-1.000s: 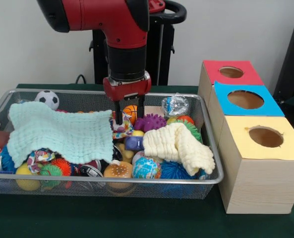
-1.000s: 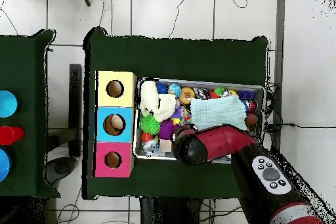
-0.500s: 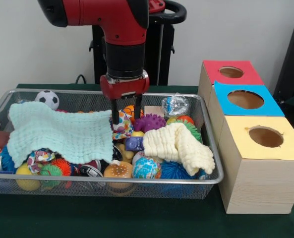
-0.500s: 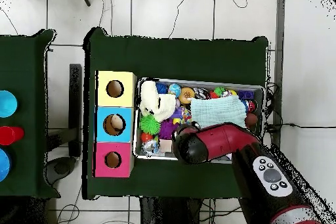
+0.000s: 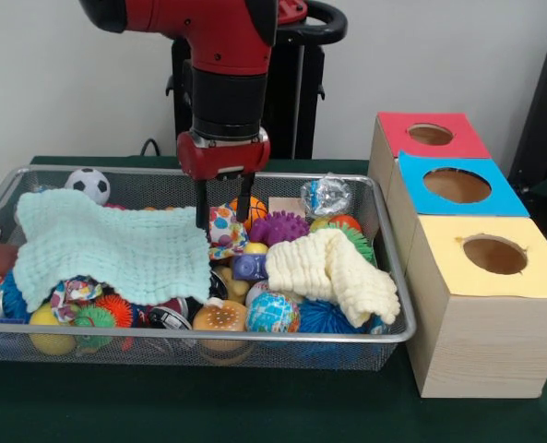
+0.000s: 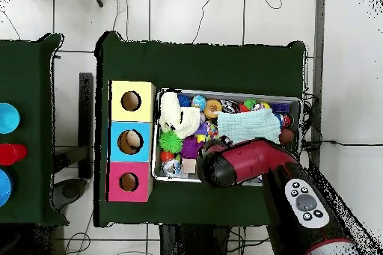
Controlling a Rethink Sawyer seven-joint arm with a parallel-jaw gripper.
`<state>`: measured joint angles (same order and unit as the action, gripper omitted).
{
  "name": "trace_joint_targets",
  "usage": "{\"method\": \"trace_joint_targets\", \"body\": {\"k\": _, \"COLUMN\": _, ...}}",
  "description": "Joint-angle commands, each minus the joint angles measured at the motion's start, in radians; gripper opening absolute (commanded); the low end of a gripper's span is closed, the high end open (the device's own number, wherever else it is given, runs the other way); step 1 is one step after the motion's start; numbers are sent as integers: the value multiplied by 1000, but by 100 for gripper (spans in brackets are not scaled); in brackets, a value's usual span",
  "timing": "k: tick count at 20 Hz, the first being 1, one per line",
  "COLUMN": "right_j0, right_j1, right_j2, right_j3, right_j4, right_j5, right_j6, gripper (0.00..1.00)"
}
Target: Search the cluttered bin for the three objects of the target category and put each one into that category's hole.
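The wire mesh bin (image 5: 255,338) holds a pile of toys; it also shows in the overhead view (image 6: 228,92). One polka-dot cloth bundle (image 5: 227,240) lies mid-bin at the right edge of the mint cloth (image 5: 116,245). My gripper (image 5: 222,221) is open, one finger on each side of the bundle's top, and the bundle still rests on the pile. Another dotted bundle (image 5: 73,293) peeks out under the mint cloth at the front left. A third is hidden. In the overhead view my arm (image 6: 243,162) covers the gripper.
Three wooden boxes with round holes stand right of the bin: red (image 5: 430,135), blue (image 5: 456,185), yellow (image 5: 494,255). A cream waffle cloth (image 5: 333,268), a purple spiky ball (image 5: 280,227), an orange basketball (image 5: 247,210) and a soccer ball (image 5: 89,185) lie in the bin.
My gripper has risen a little and shifted left, from over the orange basketball to astride the polka-dot bundle. The bundle has not moved.
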<state>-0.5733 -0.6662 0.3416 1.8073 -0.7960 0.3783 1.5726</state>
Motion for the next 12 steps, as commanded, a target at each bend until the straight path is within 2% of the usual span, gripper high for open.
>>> {"method": "trace_joint_targets", "body": {"k": 1, "right_j0": 12, "right_j1": 27, "right_j2": -44, "right_j3": -82, "right_j4": -87, "right_j5": -85, "right_j6": 59, "gripper": 100}}
{"method": "trace_joint_targets", "body": {"k": 5, "right_j0": 23, "right_j1": 60, "right_j2": -66, "right_j3": -94, "right_j4": -98, "right_j5": -123, "right_j6": 77, "gripper": 100}}
{"method": "trace_joint_targets", "body": {"k": 12, "right_j0": -3, "right_j1": 125, "right_j2": -58, "right_j3": -90, "right_j4": -79, "right_j5": -139, "right_j6": 55, "gripper": 100}}
